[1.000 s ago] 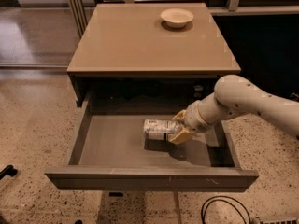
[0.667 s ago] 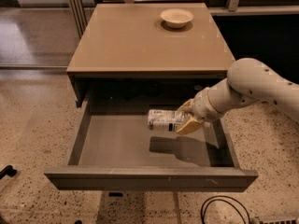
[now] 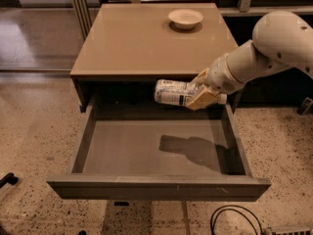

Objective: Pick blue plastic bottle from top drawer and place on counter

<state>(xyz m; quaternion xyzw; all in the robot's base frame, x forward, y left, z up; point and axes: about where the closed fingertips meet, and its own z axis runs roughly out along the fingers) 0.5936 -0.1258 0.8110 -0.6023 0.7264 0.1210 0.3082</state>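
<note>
1. Nearest item: a dark cable (image 3: 230, 218) lies looped on the speckled floor (image 3: 34, 131), in front of the top drawer (image 3: 156, 187) and towards its right end.

2. The top drawer is pulled out. Its plain front panel is nearest to the camera. Its grey floor is bare except for a shadow (image 3: 195, 152), which lies right of the drawer's centre.

3. The blue plastic bottle (image 3: 173, 92) is in the air above the rear part of the top drawer, right of the drawer's centre line. It touches neither the drawer floor nor the drawer walls. It lies about horizontal, with its long axis running left to right.

4. The gripper (image 3: 198, 88) is above the rear right part of the top drawer. Its two tan fingers (image 3: 201, 100) are closed around the right portion of the bottle, one on each side. Most of the bottle projects to the left of the gripper. A small white end shows to the right of it.

5. The bottle label is white and pale blue with dark print. The print cannot be read.

6. The white arm (image 3: 274, 43) enters from beyond the right side of the top drawer.

7. The counter (image 3: 137, 43) is above and behind the top drawer. A white bowl (image 3: 186, 17) stands on the part farthest from the drawer, right of centre.
</note>
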